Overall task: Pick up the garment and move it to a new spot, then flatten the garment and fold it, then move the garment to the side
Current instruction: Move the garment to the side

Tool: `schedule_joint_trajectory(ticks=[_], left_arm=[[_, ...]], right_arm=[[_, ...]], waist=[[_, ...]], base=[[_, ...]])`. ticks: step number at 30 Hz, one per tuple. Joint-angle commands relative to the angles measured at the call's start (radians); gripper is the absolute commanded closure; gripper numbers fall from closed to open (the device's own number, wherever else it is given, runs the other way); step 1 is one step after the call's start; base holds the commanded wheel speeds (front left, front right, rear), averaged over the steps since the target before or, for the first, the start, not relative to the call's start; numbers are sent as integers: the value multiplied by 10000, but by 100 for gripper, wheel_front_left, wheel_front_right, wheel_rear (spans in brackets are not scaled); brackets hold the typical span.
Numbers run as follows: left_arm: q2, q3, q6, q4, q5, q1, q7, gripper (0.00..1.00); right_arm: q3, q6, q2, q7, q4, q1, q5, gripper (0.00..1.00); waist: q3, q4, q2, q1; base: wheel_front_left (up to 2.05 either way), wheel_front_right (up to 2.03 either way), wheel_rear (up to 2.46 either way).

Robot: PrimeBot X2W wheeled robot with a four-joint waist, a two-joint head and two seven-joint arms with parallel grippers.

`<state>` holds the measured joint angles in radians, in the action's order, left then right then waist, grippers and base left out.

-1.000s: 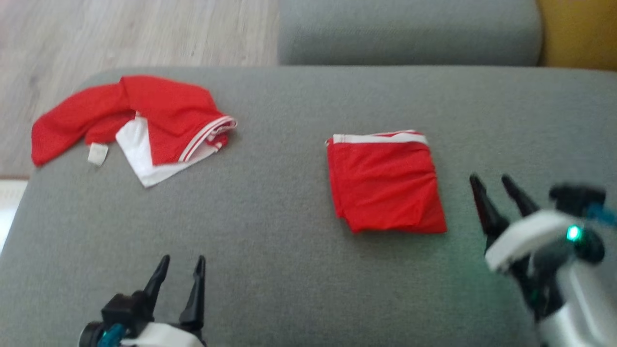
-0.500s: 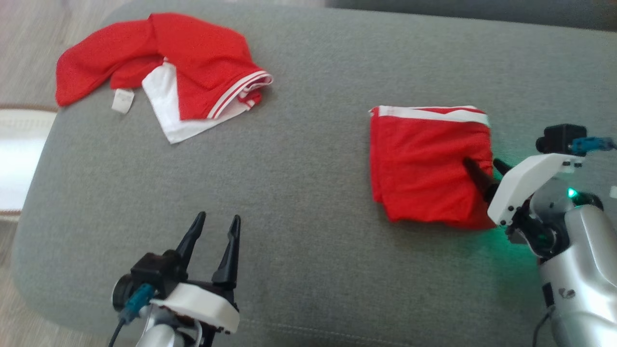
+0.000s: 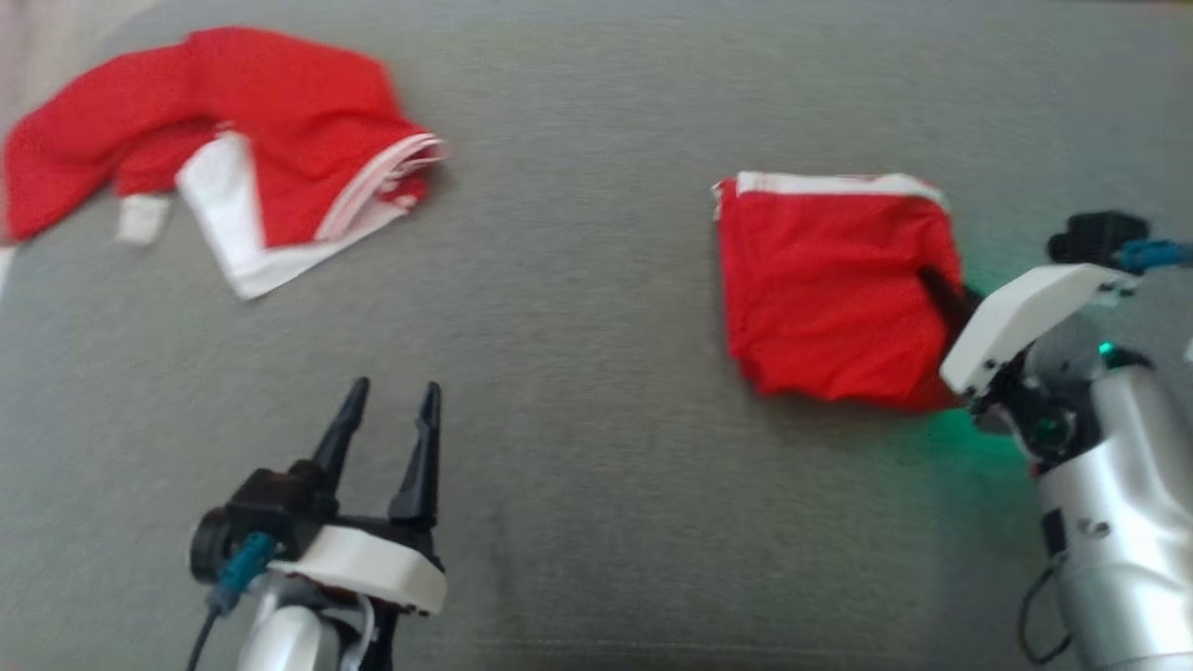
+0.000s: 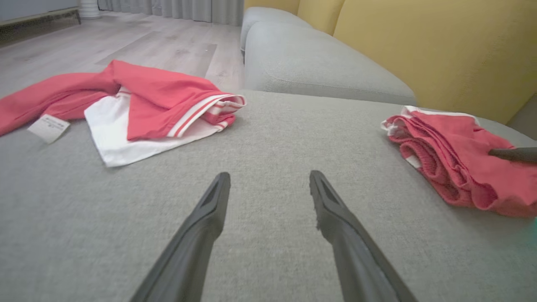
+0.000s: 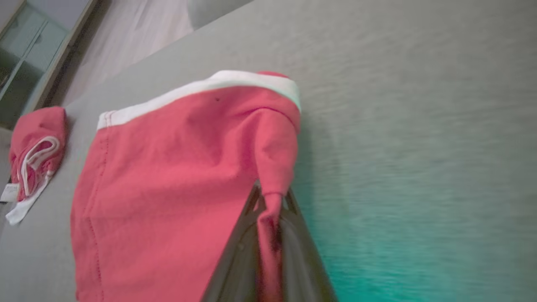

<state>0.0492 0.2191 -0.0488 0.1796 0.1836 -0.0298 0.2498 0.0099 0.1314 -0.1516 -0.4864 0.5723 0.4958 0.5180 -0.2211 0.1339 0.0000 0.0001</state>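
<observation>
A folded red garment [image 3: 829, 289] with a white band along its far edge lies on the grey couch seat [image 3: 578, 308], to the right. My right gripper [image 3: 937, 284] is shut on its right edge; a pinched fold of red cloth runs between the fingers in the right wrist view [image 5: 270, 201]. The same folded garment [image 4: 453, 155] shows at the right of the left wrist view, with one dark right finger [image 4: 514, 154] lying on it. My left gripper [image 3: 391, 410] stands open over bare cushion at the lower left, nothing between its fingers [image 4: 209, 209].
A second red and white garment [image 3: 233, 158] lies crumpled at the far left of the seat, with a small white tag [image 3: 140, 219]. Another grey cushion [image 4: 310, 63] and a yellow backrest [image 4: 419, 46] stand beyond. Wooden floor [image 4: 126, 37] lies past the seat's far left.
The head camera has tilted down and shifted. My right gripper moved left onto the folded garment's right edge and shut on it, bunching the cloth. The left gripper stays open.
</observation>
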Motion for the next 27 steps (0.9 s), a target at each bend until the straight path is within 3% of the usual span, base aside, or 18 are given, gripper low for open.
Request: schedule_joint_trajectory(ticks=[1, 7, 13, 19, 27], left_arm=[[13, -479, -19, -463, -154, -402, 120, 0], [163, -639, -212, -716, -505, -584, 120, 0], [317, -690, -305, -832, -707, -820, 120, 0], [424, -595, -376, -1118, -914, -1102, 120, 0], [670, -841, -162, -1877, -1019, -950, 120, 0]], right_arm=[[70, -7, -351, 183, -357, 549, -58, 100], [-206, -7, -916, 596, -194, 784, -209, 100], [-399, -7, -1142, 1038, 63, 931, -467, 100], [-1079, -7, -1875, 1563, 664, 1829, -1220, 100], [-1814, -7, -3298, 1851, 1880, 3279, -3463, 100]], waist=[[-299, -1111, 0, -1], [-699, -2513, 0, -1], [-953, -2968, 0, -1], [-1585, -2678, 0, -1], [-2384, -1912, 0, -1]], base=[[0, 0, 0], [0, 0, 0], [0, 0, 0], [0, 0, 0], [0, 0, 0]])
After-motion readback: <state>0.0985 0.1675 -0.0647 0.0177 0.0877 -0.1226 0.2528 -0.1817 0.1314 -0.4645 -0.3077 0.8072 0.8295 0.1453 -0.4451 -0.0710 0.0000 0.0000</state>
